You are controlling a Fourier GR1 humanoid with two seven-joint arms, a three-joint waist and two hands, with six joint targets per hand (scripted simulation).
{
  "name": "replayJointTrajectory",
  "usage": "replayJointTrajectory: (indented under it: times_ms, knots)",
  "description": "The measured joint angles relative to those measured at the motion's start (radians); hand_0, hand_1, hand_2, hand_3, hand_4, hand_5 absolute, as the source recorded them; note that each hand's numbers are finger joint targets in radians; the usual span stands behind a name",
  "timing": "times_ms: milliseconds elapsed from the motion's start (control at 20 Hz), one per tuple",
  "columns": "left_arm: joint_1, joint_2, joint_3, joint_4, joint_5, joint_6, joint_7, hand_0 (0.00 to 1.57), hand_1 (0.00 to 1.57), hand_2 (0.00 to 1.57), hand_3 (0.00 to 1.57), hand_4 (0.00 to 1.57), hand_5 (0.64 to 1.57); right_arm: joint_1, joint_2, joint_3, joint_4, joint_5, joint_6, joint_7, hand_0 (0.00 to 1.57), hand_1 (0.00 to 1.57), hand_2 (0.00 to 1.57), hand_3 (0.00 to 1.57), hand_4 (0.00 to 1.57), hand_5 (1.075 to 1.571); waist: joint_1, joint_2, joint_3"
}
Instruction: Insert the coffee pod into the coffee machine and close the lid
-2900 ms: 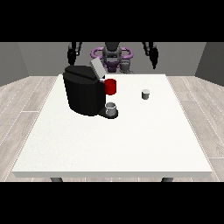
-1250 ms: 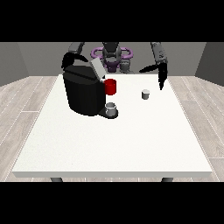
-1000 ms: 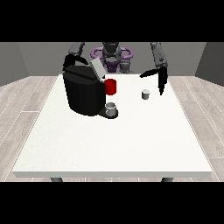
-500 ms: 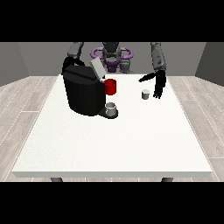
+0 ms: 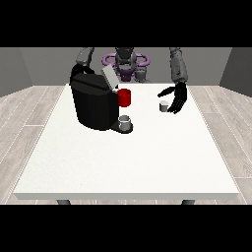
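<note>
Coffee pod (image 5: 164,106), small and grey, upright on the white tabletop (image 5: 128,157), just beside the hand at the view's right (image 5: 177,98), on that hand's side toward the view's left. Fingers spread and relaxed, pointing down at the tabletop, thumb (image 5: 164,92) stretched out above and behind the pod, nothing gripped; whether any finger touches the pod, cannot tell. Grey forearm (image 5: 177,66) rising from that hand toward the robot's torso (image 5: 126,63) at the view's top. Well apart from the hand, farther toward the view's left: black coffee machine (image 5: 93,101), its grey lid (image 5: 109,78) tilted up and open. Red part (image 5: 124,97) on the machine's side nearest the hand. Small grey cup (image 5: 125,121) on the machine's base, nearer the camera than the hand and between machine body and pod in left-to-right order. Other arm (image 5: 84,57) behind the machine at the view's left, its hand hidden by the machine's body; open or closed, cannot tell. Wooden floor (image 5: 29,113) round the tabletop on both sides.
</note>
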Motion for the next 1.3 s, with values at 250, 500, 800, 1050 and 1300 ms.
replayJointTrajectory:
  times_ms: [250, 500, 800, 1050, 1300]
  knots:
    - [-0.006, 0.013, -0.027, 0.041, -0.072, 0.055, -0.057, 0.67, 0.67, 0.81, 0.55, 0.00, 1.571, 0.005, -0.001, 0.005, 0.002, 0.001, -0.001, -0.009, 0.00, 0.00, 0.00, 0.00, 0.49, 1.571, -0.006, 0.009, 0.0004]
    - [-0.047, 0.003, -0.020, 0.083, -0.117, 0.137, -0.082, 0.77, 0.77, 0.92, 0.69, 0.35, 1.571, 0.002, 0.011, 0.013, 0.003, -0.003, -0.007, -0.019, 0.00, 0.00, 0.00, 0.00, 0.50, 1.571, -0.015, 0.022, 0.0008]
    - [-0.069, 0.004, -0.016, 0.128, -0.159, 0.199, -0.114, 0.99, 0.99, 1.09, 0.87, 0.29, 1.571, 0.011, 0.006, -0.006, 0.006, -0.028, 0.006, -0.026, 0.00, 0.00, 0.00, 0.00, 0.53, 1.571, -0.016, 0.019, 0.0004]
    - [-0.103, 0.012, -0.033, 0.164, -0.214, 0.237, -0.103, 1.11, 1.11, 1.17, 0.97, 0.28, 1.571, -0.023, 0.009, -0.008, 0.000, -0.034, 0.001, -0.007, 0.00, 0.00, 0.00, 0.00, 0.40, 1.571, -0.029, 0.039, 0.0026]
    - [-0.126, 0.020, -0.040, 0.175, -0.235, 0.211, -0.136, 1.42, 1.42, 1.46, 1.42, 0.56, 1.571, -0.033, 0.002, -0.031, 0.027, -0.048, 0.002, -0.013, 0.00, 0.00, 0.00, 0.00, 0.44, 1.571, -0.013, 0.028, 0.0012]
